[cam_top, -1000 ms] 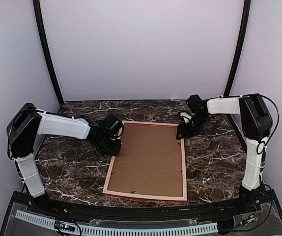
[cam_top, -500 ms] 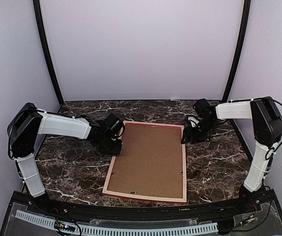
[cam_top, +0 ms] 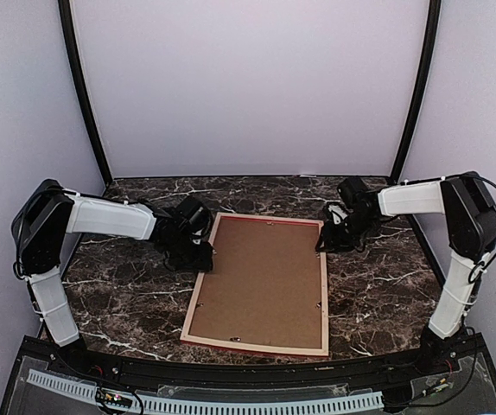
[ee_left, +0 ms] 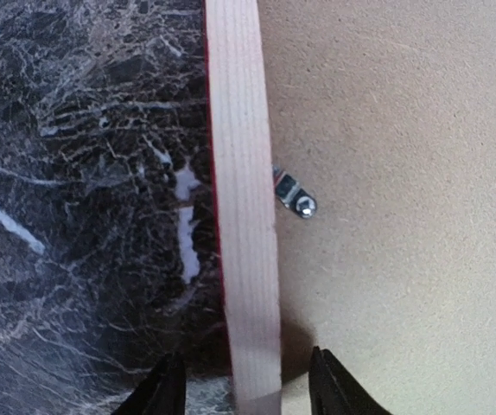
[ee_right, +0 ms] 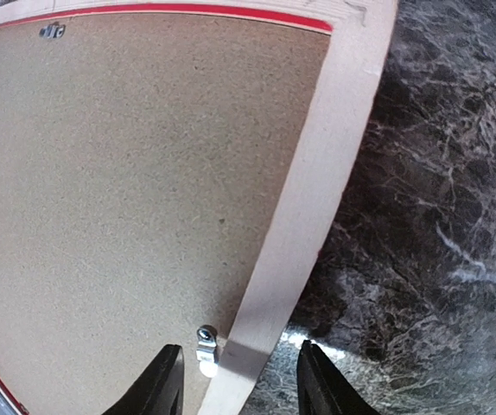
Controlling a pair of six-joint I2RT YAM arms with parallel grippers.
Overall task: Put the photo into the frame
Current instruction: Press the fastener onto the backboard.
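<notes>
The frame [cam_top: 197,296] lies face down on the marble table, its pale wood back up and a thin red edge showing. A brown backing board [cam_top: 265,275] fills it. The photo is hidden. My left gripper [cam_top: 204,257] is open, straddling the frame's left rail [ee_left: 244,216] with a gap on each side; one finger [ee_left: 166,393] is over the marble, the other over the board. My right gripper [cam_top: 324,243] is open too, astride the right rail [ee_right: 317,199], clear of it on both sides.
Small metal clips sit on the board just inside each rail [ee_left: 294,195] [ee_right: 205,346]. A hanger [ee_right: 51,31] is near the board's far edge. Dark marble table [cam_top: 127,298] surrounds the frame; purple walls and black posts close in the back and sides.
My left gripper's jaws have opened over the left rail. My right gripper pulled slightly away, came back over the right rail, and its jaws have narrowed. The frame has not moved.
</notes>
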